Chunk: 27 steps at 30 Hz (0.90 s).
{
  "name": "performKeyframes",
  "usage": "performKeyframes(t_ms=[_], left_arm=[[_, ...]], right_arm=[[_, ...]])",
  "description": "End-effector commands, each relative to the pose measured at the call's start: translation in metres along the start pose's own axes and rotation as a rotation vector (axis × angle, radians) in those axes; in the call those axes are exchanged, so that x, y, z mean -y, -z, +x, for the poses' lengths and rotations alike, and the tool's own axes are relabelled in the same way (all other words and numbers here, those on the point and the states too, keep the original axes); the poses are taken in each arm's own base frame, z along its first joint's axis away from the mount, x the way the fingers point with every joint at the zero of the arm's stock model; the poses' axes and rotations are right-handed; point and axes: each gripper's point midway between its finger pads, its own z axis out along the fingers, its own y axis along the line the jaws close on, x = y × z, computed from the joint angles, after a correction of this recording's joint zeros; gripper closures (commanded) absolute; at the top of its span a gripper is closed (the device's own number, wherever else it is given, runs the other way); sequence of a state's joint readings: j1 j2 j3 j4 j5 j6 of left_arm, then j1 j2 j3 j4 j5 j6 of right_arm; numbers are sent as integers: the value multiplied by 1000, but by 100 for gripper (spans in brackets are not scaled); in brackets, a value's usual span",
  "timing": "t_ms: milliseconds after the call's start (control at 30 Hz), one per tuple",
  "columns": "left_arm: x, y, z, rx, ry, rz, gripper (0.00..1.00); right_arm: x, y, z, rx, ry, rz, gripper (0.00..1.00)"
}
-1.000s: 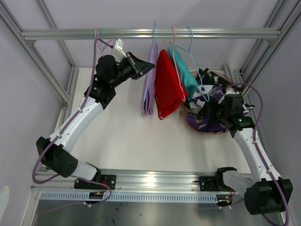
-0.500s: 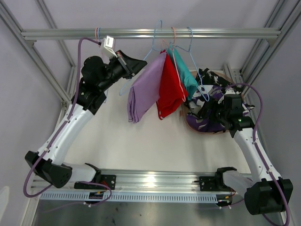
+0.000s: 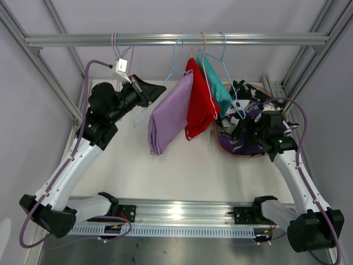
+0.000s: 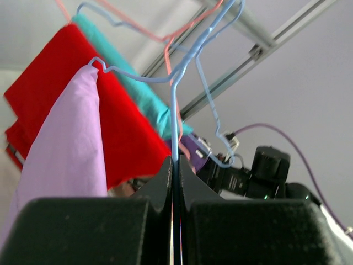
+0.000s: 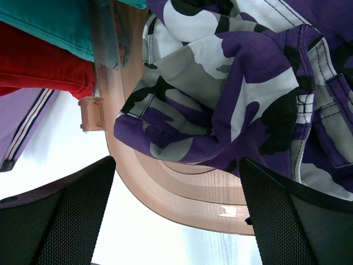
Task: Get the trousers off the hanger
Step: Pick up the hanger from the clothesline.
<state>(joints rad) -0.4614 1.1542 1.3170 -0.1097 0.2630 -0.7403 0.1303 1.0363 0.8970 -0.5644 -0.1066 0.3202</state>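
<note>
The lilac trousers (image 3: 168, 113) no longer hang straight beside the red trousers (image 3: 198, 102) — they now slant out to the left on the blue hanger (image 4: 175, 110), its hook off the rail (image 3: 265, 39). We see the left gripper (image 4: 175, 165) pinched tight on that hanger's wire, drawn back leftward. The right gripper (image 5: 176, 215) — spread wide, holding nothing — hovers over the purple-and-white trousers (image 5: 248, 83) in the basket (image 5: 165, 182).
</note>
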Motion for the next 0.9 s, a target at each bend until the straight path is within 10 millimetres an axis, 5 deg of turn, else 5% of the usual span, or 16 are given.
performKeyframes(t_ms=[0,467,767,867], left_arm=[[34,30,-34,160,-60,111,100],[14,100,-58,383,-112,-63,100],[-12,98,-54,404,-120,-199,100],[-23,96,-54,402,-146,-286,99]], right_arm=[[0,4,-6,27,18,13,2],[-42,71,-50,265,131,-105,2],[-124,128,-57,399,292,-348,1],[-152,128,-48,388,369,-373,1]])
